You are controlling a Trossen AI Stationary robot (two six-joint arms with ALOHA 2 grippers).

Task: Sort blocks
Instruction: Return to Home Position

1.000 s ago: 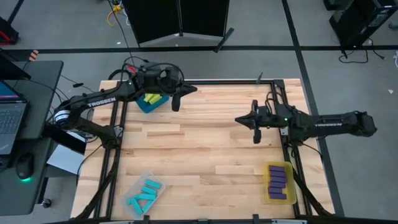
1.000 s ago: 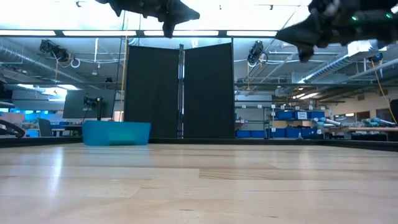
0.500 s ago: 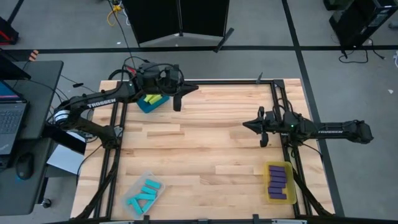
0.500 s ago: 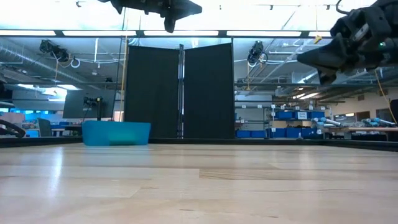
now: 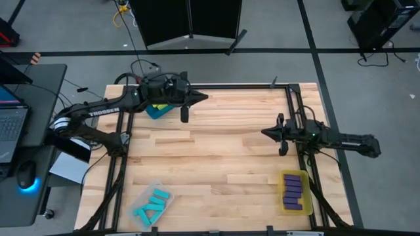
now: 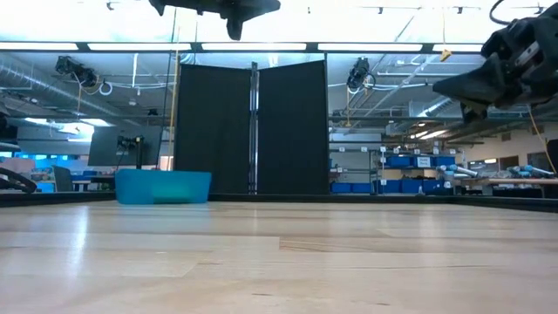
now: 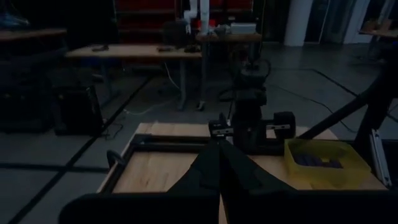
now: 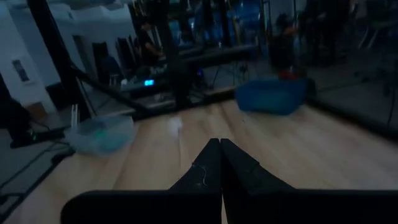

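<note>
The blocks lie sorted in three bins. Lime green blocks (image 5: 160, 103) are in the blue bin (image 5: 155, 111) at the far left. Cyan blocks (image 5: 151, 204) are in the clear bin (image 5: 162, 193) at the near left. Purple blocks (image 5: 294, 191) are in the yellow bin (image 5: 283, 196) at the near right. My left gripper (image 5: 205, 98) hangs shut and empty high above the table, just right of the blue bin, pointing level toward the right edge. My right gripper (image 5: 264, 133) is shut and empty above the table's right side, pointing level toward the left.
The table is bare light wood (image 5: 210, 157) between the bins, framed by a black rail (image 5: 289, 98). The blue bin (image 6: 163, 186) stands at the far edge in the low view. A desk with a laptop (image 5: 10, 124) stands left of the table.
My right gripper has drawn back toward the table's right edge and sunk lower, staying shut and level. The bins and blocks have not moved.
</note>
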